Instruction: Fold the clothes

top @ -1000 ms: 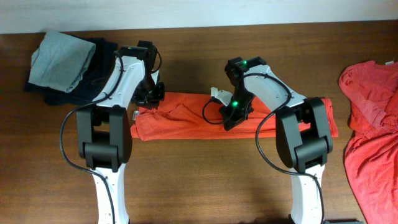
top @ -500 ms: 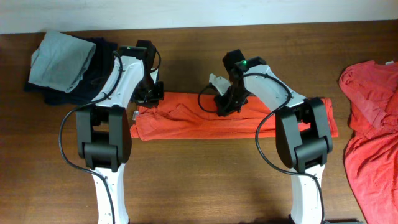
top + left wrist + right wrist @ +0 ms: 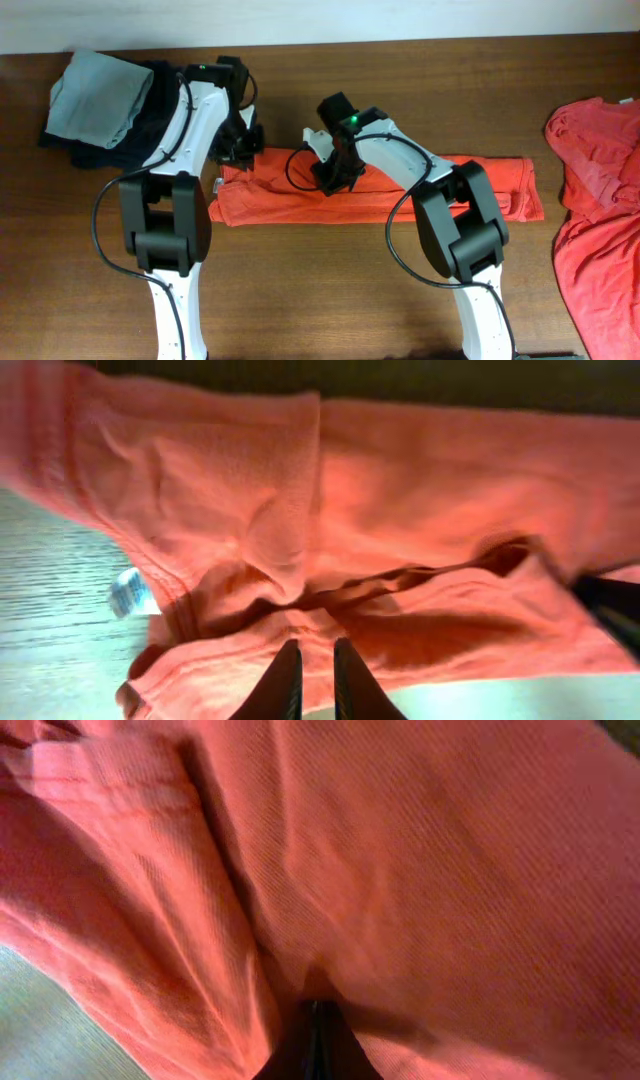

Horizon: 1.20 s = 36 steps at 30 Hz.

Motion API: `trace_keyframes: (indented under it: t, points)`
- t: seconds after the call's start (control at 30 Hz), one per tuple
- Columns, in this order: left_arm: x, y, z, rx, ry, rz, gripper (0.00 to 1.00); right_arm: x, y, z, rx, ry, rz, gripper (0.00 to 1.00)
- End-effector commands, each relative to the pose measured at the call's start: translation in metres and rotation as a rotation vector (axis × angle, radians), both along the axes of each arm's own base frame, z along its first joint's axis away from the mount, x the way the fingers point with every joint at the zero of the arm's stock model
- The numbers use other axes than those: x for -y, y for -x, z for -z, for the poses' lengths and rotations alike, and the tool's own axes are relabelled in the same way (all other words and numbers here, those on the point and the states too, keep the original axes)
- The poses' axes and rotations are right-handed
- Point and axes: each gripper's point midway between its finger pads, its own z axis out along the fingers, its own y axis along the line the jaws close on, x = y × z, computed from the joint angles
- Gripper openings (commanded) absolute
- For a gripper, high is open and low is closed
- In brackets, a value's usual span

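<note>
Left wrist view: the left gripper (image 3: 315, 648) has its jaws nearly together, with only a narrow slit between them. We cannot tell whether any cloth is caught in the slit. The shirt (image 3: 400, 490) lies directly ahead of the tips, rumpled, with a dark crease running across it. A small label (image 3: 130, 592) shows at its edge to one side.

Right wrist view: the right gripper (image 3: 315, 1015) has its jaws pressed together at the foot of a crease. Cloth fills most of the view. We cannot see whether a ply is held between the jaws.

Overhead view: the shirt is folded into a long strip. Its long axis runs left to right across the table (image 3: 300, 290). The left gripper sits at the strip's far-left corner. The right gripper sits on the strip just left of its middle. The strip's right end is well apart from both grippers.

We judge that the coming fold crosses the long axis. If so, the right arm is the nearer arm for the free right end.

The bare wood is flat, with room in front of the strip. A second shirt (image 3: 590, 190) lies unfolded at the right edge. A grey-green garment (image 3: 95, 95) rests on a navy garment (image 3: 160, 115) at the far left, near the left gripper.
</note>
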Motion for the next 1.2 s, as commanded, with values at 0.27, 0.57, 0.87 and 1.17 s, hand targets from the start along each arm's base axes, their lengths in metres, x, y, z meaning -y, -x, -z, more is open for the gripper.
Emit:
trace_keyframes:
  t: [0.27,0.57,0.87,1.17]
  points:
    - [-0.041,-0.024,-0.007,0.072,-0.017,-0.14,0.32,0.0,-0.029,-0.028,0.097,-0.044,-0.065,0.04]
    - [-0.139,-0.037,-0.009,0.088,0.039,-0.553,0.35,-0.04,-0.054,-0.085,0.287,-0.111,-0.199,0.27]
    - [-0.183,-0.025,-0.009,0.07,0.034,-0.655,0.82,-0.112,-0.025,-0.097,0.422,-0.183,-0.445,0.45]
    - [-0.183,-0.025,-0.009,0.071,0.033,-0.653,0.99,-0.143,-0.011,-0.093,0.486,-0.193,-0.542,0.37]
